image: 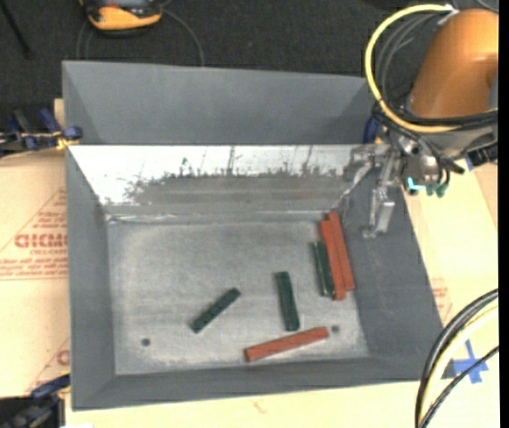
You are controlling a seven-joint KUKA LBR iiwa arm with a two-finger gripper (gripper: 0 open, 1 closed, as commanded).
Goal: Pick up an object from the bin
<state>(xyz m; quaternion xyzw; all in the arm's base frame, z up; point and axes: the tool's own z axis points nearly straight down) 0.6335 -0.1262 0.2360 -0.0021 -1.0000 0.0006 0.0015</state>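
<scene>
My gripper (381, 210) hangs at the bin's right side, over the sloping right wall, with nothing seen in it. Just below and left of it lie two long red-brown bars side by side, running down the floor's right edge, their upper ends closest to the gripper. A thin dark green bar (324, 269) lies tight against the red-brown bars' left side.
Further left lie a short dark green bar (286, 301), near upright, and another dark green bar (215, 310), slanted. A third red-brown bar (286, 344) lies along the front edge. A tiny dark speck (145, 342) sits front left.
</scene>
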